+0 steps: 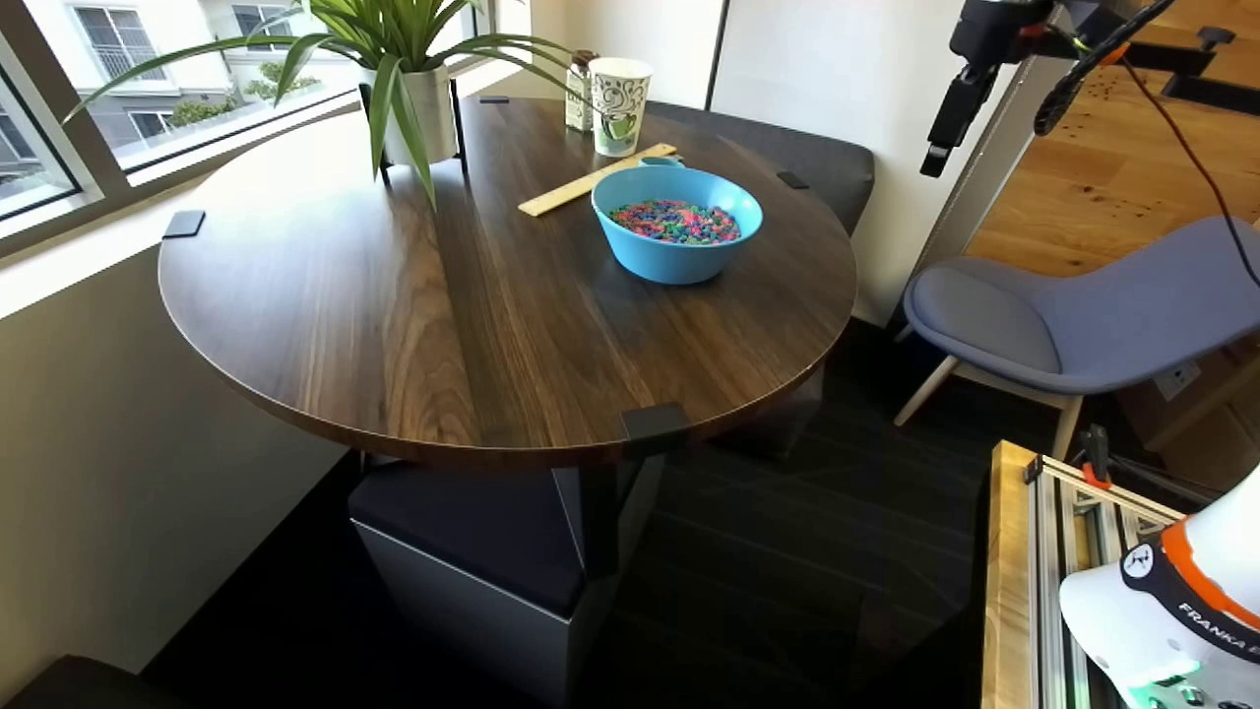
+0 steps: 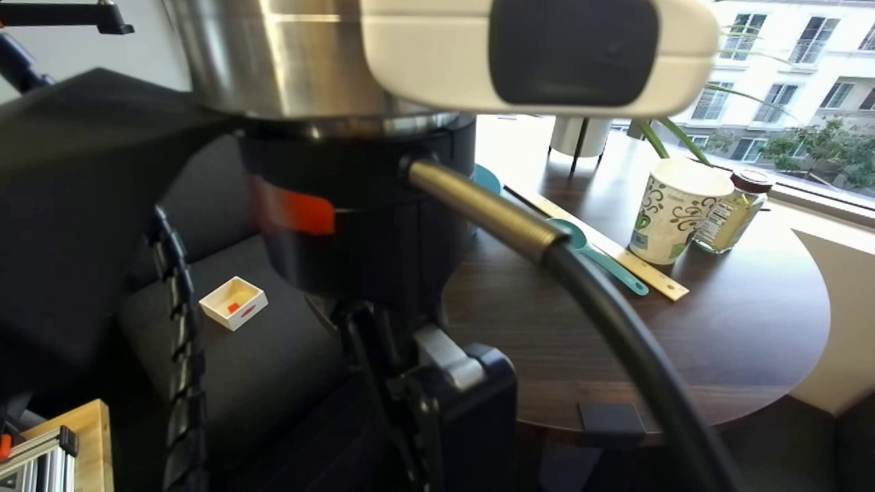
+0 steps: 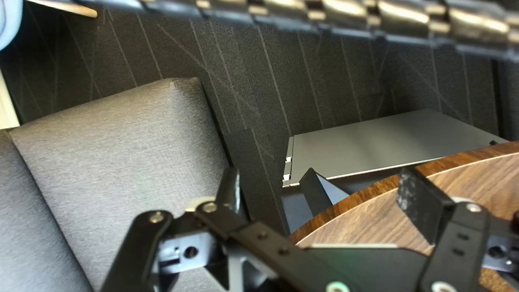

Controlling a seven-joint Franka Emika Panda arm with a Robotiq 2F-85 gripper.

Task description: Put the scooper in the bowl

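The gripper (image 3: 324, 192) is hanging released, spread wide. Lower than it, a white box (image 2: 251, 313) is sitting on a bench (image 2: 273, 376), something red (image 2: 234, 307) inside. Well apart from the gripper, a blue bowl (image 1: 674, 262) is holding multicoloured bits (image 1: 679, 223); the scooper (image 2: 601, 260) is lying outside the bowl, beside a wooden stick (image 1: 576, 190). Past the stick, 2 more containers are standing: a paper cup (image 1: 620, 103) and a jar (image 2: 726, 217) of something yellow (image 2: 741, 222).

In an exterior view, the black band (image 1: 1193, 609) on the robot arm (image 1: 1127, 630) reads "FRANKA E", cut off at the view's edge, beside a round emblem (image 1: 1138, 561). The print on the jar label (image 2: 718, 215) is illegible.
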